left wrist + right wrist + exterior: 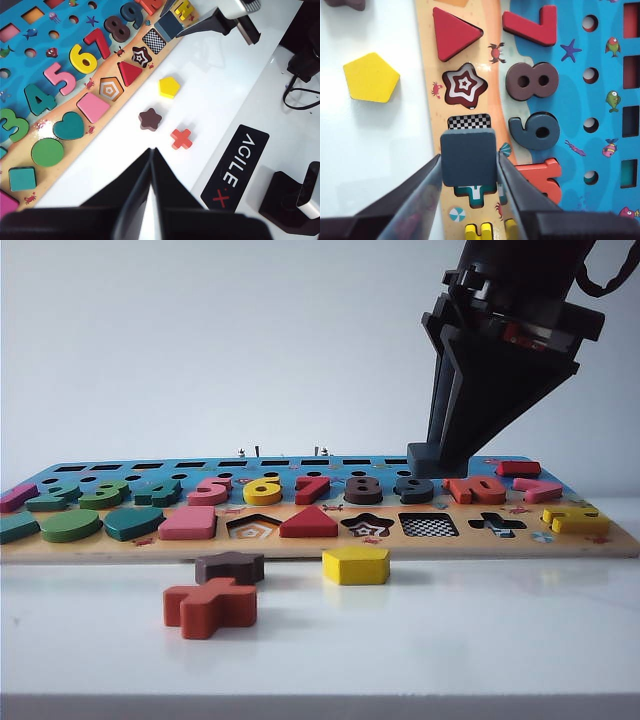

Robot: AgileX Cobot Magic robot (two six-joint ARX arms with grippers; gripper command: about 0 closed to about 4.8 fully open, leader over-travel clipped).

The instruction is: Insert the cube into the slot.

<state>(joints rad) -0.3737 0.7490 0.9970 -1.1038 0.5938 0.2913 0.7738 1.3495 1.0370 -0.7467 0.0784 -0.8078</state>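
The cube (469,156), a flat dark navy square block, is clamped between the fingers of my right gripper (469,159). It hangs just above the puzzle board (300,545). The slot, a square recess with a checkered floor (468,121), shows partly past the cube's edge, and the cube overlaps its near part. In the exterior view the cube (425,465) sits under the right gripper (445,440), above the slot (428,525). My left gripper (151,150) is shut and holds nothing, hovering over the white table in front of the board.
A yellow block (356,565), a brown star (229,566) and an orange-red cross (210,606) lie loose on the table before the board. Star (465,85) and cross (476,192) recesses flank the slot. Number pieces 8 (531,81) and 9 (535,131) sit beyond it.
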